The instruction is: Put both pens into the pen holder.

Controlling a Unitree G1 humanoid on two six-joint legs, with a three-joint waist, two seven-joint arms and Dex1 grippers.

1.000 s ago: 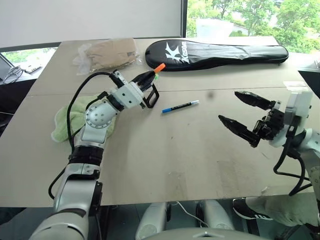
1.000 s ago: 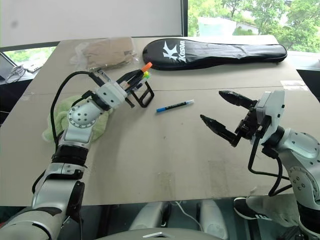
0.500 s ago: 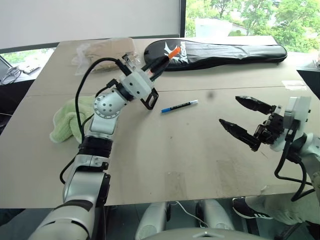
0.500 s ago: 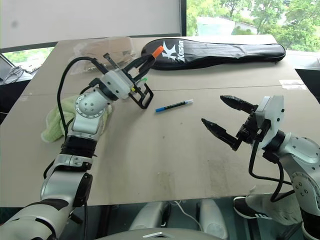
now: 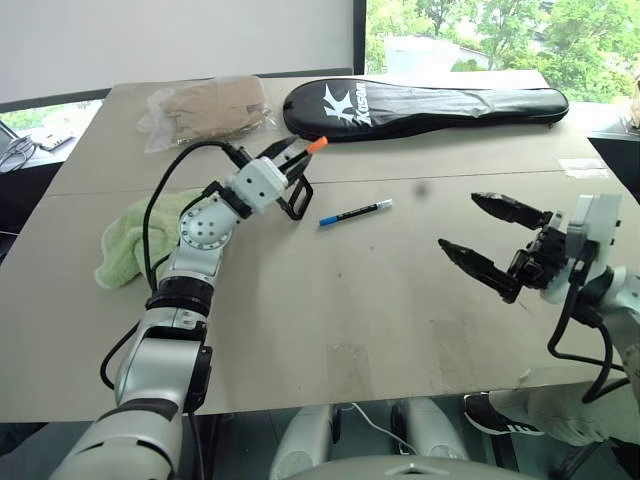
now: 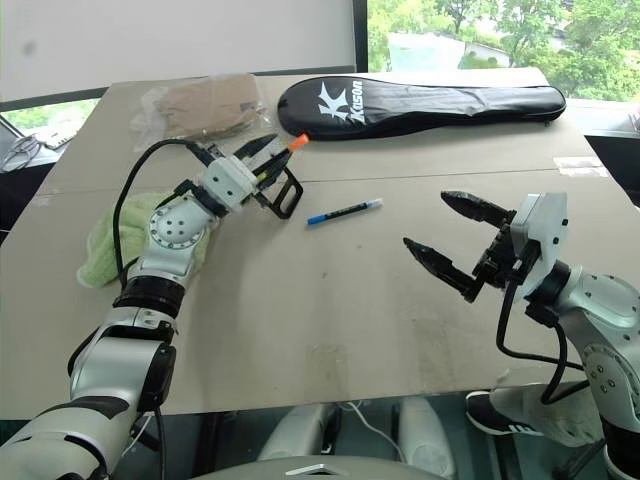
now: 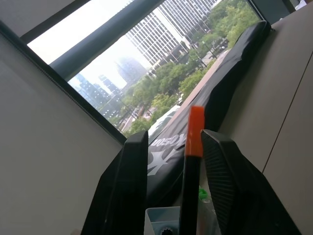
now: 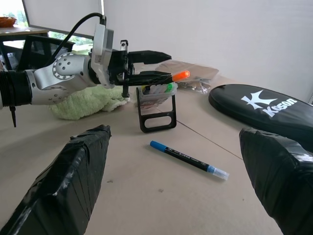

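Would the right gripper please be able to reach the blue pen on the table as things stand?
Probably yes: the right gripper is open, and bare table lies between it and the blue pen.

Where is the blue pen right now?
The blue pen lies flat on the table near the middle, just right of the pen holder, in front of the long black bag.

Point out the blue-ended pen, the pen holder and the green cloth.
blue-ended pen (image 5: 355,212): left eye view, middle of its dark barrel.
pen holder (image 8: 157,119): right wrist view, lower black frame.
green cloth (image 5: 125,245): left eye view, middle of the crumpled cloth.
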